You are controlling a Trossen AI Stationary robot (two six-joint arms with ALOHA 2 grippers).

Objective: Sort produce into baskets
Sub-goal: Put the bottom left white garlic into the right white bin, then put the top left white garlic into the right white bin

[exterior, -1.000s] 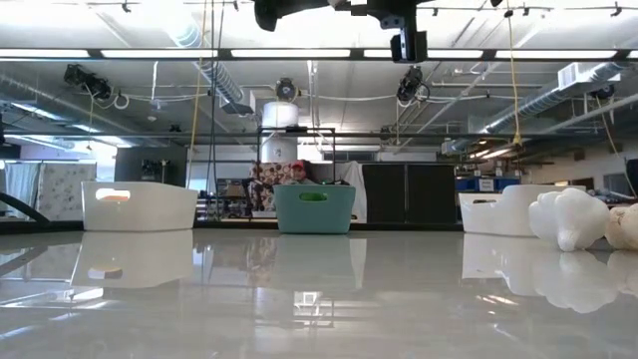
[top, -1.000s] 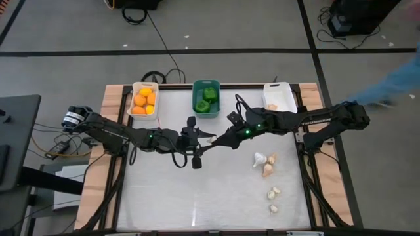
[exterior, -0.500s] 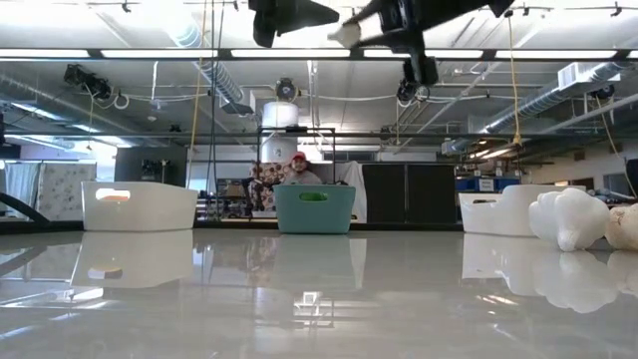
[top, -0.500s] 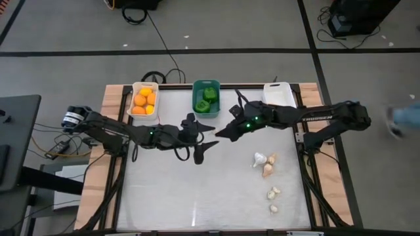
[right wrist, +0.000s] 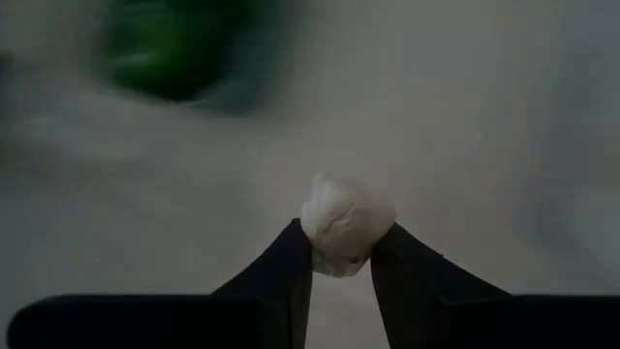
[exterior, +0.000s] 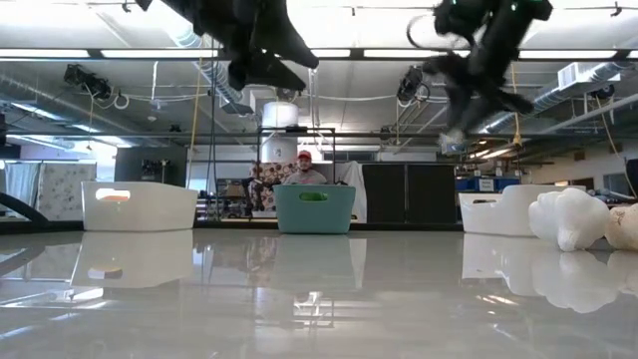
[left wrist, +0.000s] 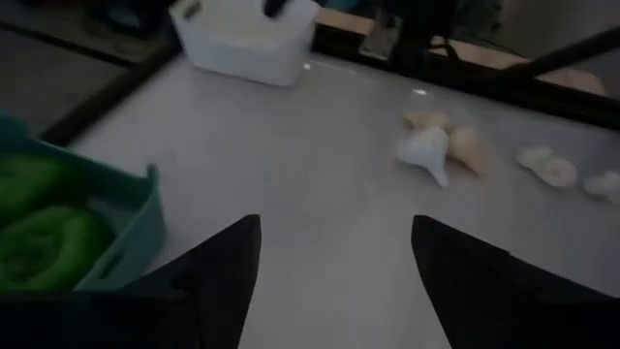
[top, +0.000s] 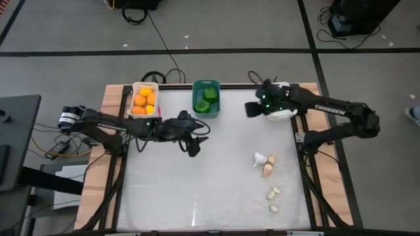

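Observation:
My right gripper (top: 250,110) is shut on a pale garlic bulb (right wrist: 345,221), above the table just left of the right white basket (top: 281,110). My left gripper (top: 194,136) is open and empty above the table's middle, near the teal basket (top: 206,98) that holds green peppers. Its fingers show wide apart in the left wrist view (left wrist: 334,257). The left white basket (top: 144,99) holds orange and yellow fruits. Several garlic bulbs (top: 265,160) lie on the table at the right. My right gripper pinches the garlic bulb's sides (right wrist: 329,242) between its two fingers, at their free ends. The fingers slant down toward the table's left. The bulb is lifted clear of the table.
More garlic bulbs (top: 273,193) lie near the table's right near corner. The three baskets stand in a row along the far edge. Bare tabletop (top: 190,190) spreads across the near left. A person (exterior: 304,172) sits in the room beyond the table.
My right gripper has swung with the garlic bulb away from my left gripper at the table's middle, toward the far right and the right white basket. My left gripper has drawn back toward the table's left and far edge.

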